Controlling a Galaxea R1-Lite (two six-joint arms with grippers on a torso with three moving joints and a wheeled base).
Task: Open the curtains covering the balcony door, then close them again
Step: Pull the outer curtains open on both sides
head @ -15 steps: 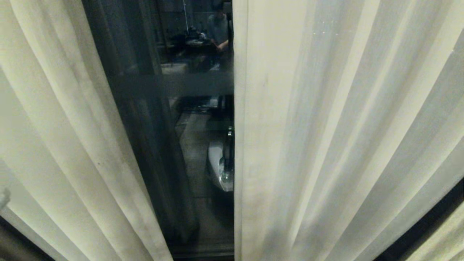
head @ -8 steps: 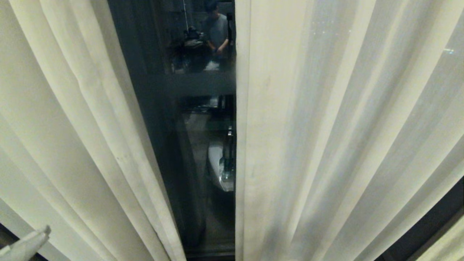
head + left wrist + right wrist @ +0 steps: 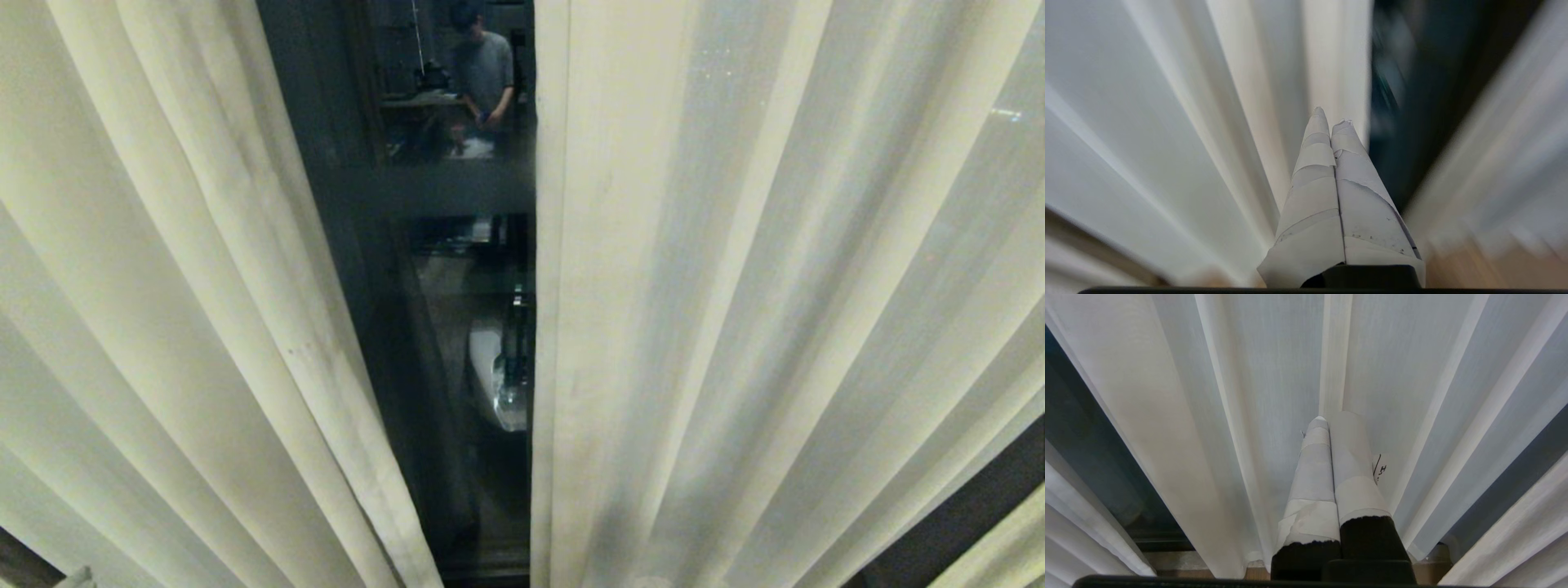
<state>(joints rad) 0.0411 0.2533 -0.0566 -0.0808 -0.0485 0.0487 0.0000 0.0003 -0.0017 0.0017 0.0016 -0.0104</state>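
- Nearest, left wrist view: left gripper [image 3: 1331,121], both taped fingers pressed flat together, nothing between them. Tips point toward the inner edge of the left curtain panel; whether they touch the cloth cannot be told. In the head view only a pale sliver of this gripper [image 3: 77,578] shows at the bottom left corner.
- Right wrist view: right gripper [image 3: 1333,416], fingers likewise closed on nothing (white tape over black bases), aimed at a fold of the right curtain panel. The head view does not show this gripper at all.
- Count: two grippers, two panels of the curtains [image 3: 735,286], one gap between them.
- Left panel [image 3: 163,286] and right panel [image 3: 620,327] hang floor-length, long axis vertical, pleats running top to bottom (they fan outward in the head view). The right panel's inner hem is straight; the left panel's edge slants toward it lower down.
- Between the panels, beyond the cloth: the balcony door [image 3: 441,184], dark frame with one horizontal crossbar, uncovered only in that narrow strip. The left wrist view shows it as a dark blurred band [image 3: 1412,102]; the right wrist view shows a dark slice [image 3: 1077,449] beside a fold.
- Farthest, head view only: a person [image 3: 483,69] standing by a table, seen in the glass above the crossbar.
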